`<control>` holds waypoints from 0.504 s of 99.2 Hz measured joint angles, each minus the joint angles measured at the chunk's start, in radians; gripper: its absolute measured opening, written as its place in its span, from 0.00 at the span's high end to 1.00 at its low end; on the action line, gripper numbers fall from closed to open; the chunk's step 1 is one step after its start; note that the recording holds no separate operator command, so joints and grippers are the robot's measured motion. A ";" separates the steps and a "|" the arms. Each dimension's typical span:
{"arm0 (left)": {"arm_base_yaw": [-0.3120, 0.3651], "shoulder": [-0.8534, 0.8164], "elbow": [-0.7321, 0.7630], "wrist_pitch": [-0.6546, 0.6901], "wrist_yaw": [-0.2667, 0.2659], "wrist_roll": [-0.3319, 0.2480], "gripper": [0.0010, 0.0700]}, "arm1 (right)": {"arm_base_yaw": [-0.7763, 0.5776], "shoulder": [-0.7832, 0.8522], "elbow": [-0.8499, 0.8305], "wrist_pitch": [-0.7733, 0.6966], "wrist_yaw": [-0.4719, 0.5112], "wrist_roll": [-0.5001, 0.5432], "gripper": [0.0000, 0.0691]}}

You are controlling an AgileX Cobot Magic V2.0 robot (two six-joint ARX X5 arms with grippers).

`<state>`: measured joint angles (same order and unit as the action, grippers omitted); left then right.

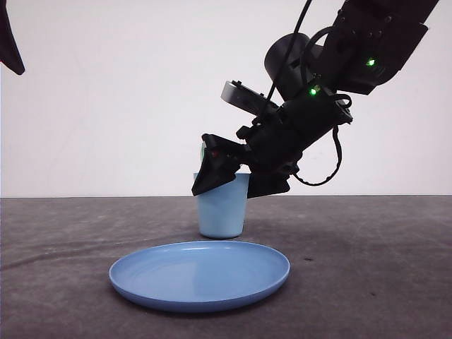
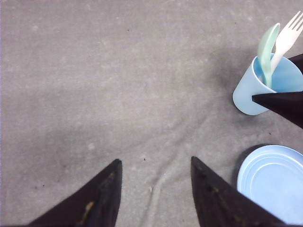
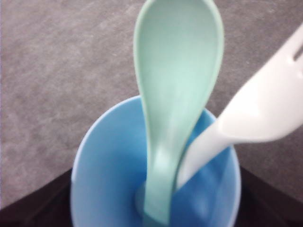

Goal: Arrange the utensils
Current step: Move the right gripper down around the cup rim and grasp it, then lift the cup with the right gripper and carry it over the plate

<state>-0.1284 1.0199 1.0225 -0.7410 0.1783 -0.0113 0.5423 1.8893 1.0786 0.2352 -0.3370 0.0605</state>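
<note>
No readable brand, label or writing is showing on anything; two green LEDs are glowing on the right arm in the front view.

The mint-green plastic spoon point(image 3: 177, 94) w/ oval bowl and thick handle is standing handle-down in the light blue plastic cup point(image 1: 221, 210), bowl sticking up above the rim. The white plastic four-tined fork point(image 3: 255, 118) is leaning in the same cup beside it, handle down, tines up; in the right wrist view its tines are running off the frame edge, so only part of the head is showing. Both are also showing in the left wrist view, leaning out of the cup toward the far side.

The right gripper point(image 1: 229, 173) is hanging over the cup, fingers straddling the rim approx. on either side. In the front view it's hiding the cup's top and most of both utensils. Fingers are sitting apart w/ the cup between them, not closing on spoon or fork. Can't tell if they're touching the cup wall.

The left gripper point(image 2: 154, 189) is hovering over bare grey cloth-covered table point(image 2: 118, 94), fingers spread wide, holding nothing.

The round blue plastic plate point(image 1: 199, 274) is lying in front of the cup, near it; in the left wrist view it's cut off at the frame edge.
</note>
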 joint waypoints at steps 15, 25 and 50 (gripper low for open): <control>0.000 0.000 0.000 0.000 0.000 0.001 0.62 | 0.000 -0.002 0.000 -0.002 0.000 0.000 0.32; 0.000 0.000 0.000 0.000 0.000 0.005 0.62 | 0.003 -0.027 0.000 -0.045 -0.001 0.000 0.32; 0.000 0.000 0.000 0.001 0.000 0.016 0.62 | 0.035 -0.213 0.000 -0.187 -0.001 0.000 0.33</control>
<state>-0.1284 1.0199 1.0225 -0.7403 0.1783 0.0051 0.5774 1.6764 1.0782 0.0483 -0.3382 0.0601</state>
